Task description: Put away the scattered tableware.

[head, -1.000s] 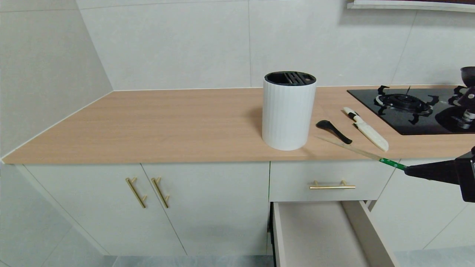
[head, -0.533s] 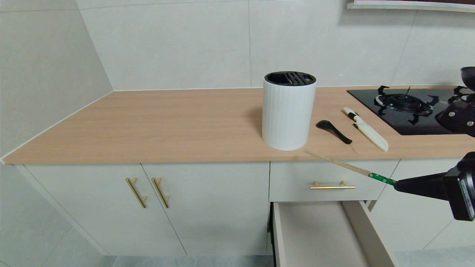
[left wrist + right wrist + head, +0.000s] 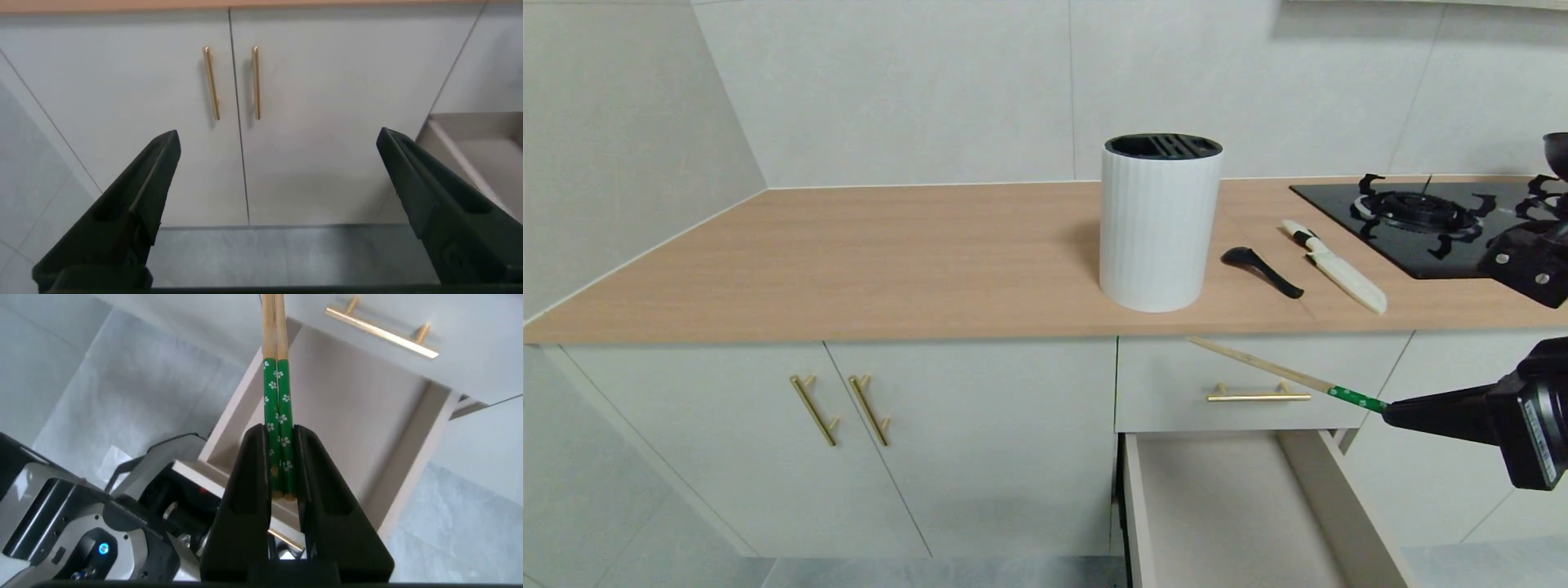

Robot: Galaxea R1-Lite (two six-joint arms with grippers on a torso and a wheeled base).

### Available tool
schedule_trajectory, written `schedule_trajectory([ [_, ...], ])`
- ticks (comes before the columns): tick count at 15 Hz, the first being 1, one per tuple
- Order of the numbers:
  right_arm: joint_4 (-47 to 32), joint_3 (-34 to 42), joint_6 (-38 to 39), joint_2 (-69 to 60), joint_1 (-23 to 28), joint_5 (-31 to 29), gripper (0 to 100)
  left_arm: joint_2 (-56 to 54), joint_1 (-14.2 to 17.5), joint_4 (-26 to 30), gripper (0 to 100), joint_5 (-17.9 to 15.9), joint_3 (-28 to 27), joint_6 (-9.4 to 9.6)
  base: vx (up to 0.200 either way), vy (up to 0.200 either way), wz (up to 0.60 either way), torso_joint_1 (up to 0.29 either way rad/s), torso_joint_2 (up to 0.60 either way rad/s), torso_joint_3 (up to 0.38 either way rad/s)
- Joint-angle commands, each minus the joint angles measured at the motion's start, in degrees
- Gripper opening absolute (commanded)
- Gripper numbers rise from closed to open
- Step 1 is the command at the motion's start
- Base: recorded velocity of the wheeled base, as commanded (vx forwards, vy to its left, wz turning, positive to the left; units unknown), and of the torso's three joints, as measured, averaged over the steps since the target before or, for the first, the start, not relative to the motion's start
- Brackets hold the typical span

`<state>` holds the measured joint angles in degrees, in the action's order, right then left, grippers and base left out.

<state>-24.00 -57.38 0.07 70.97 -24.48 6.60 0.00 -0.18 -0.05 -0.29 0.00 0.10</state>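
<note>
Gripping a pair of chopsticks (image 3: 1266,365) by their green-patterned ends, the right tool (image 3: 1388,408) hangs below the edge of the surface (image 3: 890,261), out in front of the cabinet. Its two fingers are pressed shut on the sticks, which lie side by side between them in the right wrist view (image 3: 276,376). The sticks slope up and away, and their bare tips end in front of the closed upper drawer, above its brass handle (image 3: 1258,396). Beneath them the lower drawer (image 3: 1319,482) stands pulled out. The left tool (image 3: 278,147) is spread wide with nothing in it, facing the cabinet doors low down.

The likely next step is to lower the sticks into the open drawer, and the risk lies in the grip. They are held only at one end, so most of their length hangs free; a knock of the tips against the upper drawer front or its handle could twist them in the fingers or lever one stick loose. If they are released while slanted, or too near the drawer's rim, one may bounce out and fall to the floor. A black spoon (image 3: 1262,271) and a white-bladed knife (image 3: 1335,268) lie on the surface beside the white ribbed holder (image 3: 1160,224), not yet put away.
</note>
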Motion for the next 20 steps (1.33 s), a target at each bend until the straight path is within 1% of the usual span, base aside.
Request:
schedule_trajectory([
  [1,0.1,0.16,-0.07,0.31,-0.22,0.0,0,0.09,0.01,-0.04,100,0.03,0.0,-0.01,0.0,0.0,0.0,-0.188,0.47,0.276],
  [9,0.18,0.6,-0.07,1.45,-0.57,0.0,0,0.09,0.01,-0.04,100,-0.06,0.0,-0.01,0.0,0.0,0.0,-0.173,0.46,0.286],
  [14,0.27,0.69,0.01,3.47,-0.57,-0.09,0,0.09,0.01,-0.04,100,0.03,0.0,-0.01,0.0,0.0,0.0,-0.119,0.43,0.303],
  [20,0.27,0.6,0.01,5.32,-0.57,-0.18,0,0.09,0.01,-0.04,100,-0.06,0.0,-0.01,0.0,0.0,0.0,-0.016,0.06,0.039],
])
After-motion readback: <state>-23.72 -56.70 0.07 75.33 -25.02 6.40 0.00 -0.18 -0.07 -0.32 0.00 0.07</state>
